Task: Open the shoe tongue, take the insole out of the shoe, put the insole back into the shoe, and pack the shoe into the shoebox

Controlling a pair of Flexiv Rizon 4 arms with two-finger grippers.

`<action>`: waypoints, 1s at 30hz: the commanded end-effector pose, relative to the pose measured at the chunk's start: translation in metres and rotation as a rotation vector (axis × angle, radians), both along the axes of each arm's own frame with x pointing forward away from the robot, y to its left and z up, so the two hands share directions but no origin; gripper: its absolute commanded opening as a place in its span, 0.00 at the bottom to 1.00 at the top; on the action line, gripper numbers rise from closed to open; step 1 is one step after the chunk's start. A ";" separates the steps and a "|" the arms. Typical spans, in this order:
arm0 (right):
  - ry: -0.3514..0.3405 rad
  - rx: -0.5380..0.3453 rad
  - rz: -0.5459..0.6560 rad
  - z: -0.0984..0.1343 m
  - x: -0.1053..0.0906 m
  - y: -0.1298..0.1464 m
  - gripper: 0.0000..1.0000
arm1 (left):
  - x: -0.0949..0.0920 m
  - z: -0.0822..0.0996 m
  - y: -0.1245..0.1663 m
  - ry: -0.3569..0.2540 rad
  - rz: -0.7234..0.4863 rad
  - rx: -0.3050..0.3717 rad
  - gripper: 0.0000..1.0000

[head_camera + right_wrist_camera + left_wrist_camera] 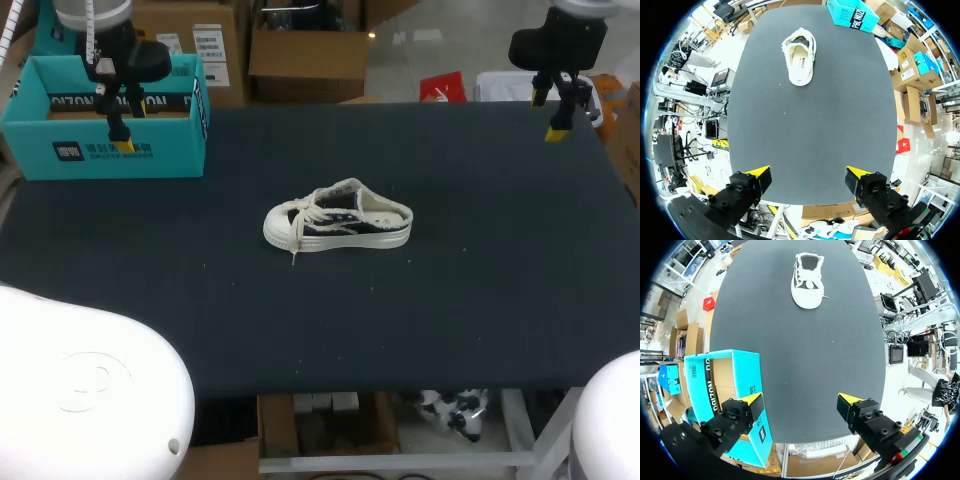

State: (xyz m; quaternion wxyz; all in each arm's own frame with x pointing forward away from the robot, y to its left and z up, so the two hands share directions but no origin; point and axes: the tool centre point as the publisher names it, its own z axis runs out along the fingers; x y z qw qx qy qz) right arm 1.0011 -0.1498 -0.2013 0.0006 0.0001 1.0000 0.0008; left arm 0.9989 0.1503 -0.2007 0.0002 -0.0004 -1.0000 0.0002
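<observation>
- The sneaker (pixel 338 216) lies on its sole in the middle of the black table (pixel 480 300), untouched. Its toe points toward my left arm's side, and a loose lace (pixel 297 243) trails off the toe end.
- The open teal shoebox (pixel 100 150) stands well apart from the sneaker, out beyond its toe.
- The left gripper (pixel 801 400) hangs over the shoebox's near wall, far from the sneaker, with its fingers spread wide and nothing in them.
- The right gripper (pixel 809 172) hangs far out beyond the sneaker's heel, likewise spread and empty.
- The pale insole (pixel 801 64) shows through the sneaker's opening, so no step looks begun.
- Risk: the sneaker probably weighs little, so pulling the tongue with one arm may drag it across the cloth unless the other arm pins it.
- Risk: the loose lace may snag a fingertip, or a pinch may catch lace instead of tongue.
</observation>
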 end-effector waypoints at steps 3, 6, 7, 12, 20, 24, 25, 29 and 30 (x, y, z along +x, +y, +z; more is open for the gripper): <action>0.001 -0.001 0.000 0.001 0.000 0.000 1.00 | 0.000 0.000 0.000 0.000 0.000 0.000 1.00; 0.001 -0.001 0.000 0.001 0.000 0.000 1.00 | 0.000 0.000 0.000 0.000 0.000 0.000 1.00; 0.001 -0.001 0.000 0.001 0.000 0.000 1.00 | 0.000 0.000 0.000 0.000 0.000 0.000 1.00; 0.001 -0.001 0.000 0.001 0.000 0.000 1.00 | 0.000 0.000 0.000 0.000 0.000 0.000 1.00; 0.001 -0.001 0.000 0.001 0.000 0.000 1.00 | 0.000 0.000 0.000 0.000 0.000 0.000 1.00; 0.001 -0.001 0.000 0.001 0.000 0.000 1.00 | 0.000 0.000 0.000 0.000 0.000 0.000 1.00; 0.001 -0.001 0.000 0.001 0.000 0.000 1.00 | 0.000 0.000 0.000 0.000 0.000 0.000 1.00; 0.001 -0.001 0.000 0.001 0.000 0.000 1.00 | 0.008 -0.001 0.001 -0.016 0.024 0.001 1.00; -0.001 0.037 0.001 -0.002 0.002 0.008 1.00 | 0.010 -0.002 -0.001 -0.026 0.043 -0.015 1.00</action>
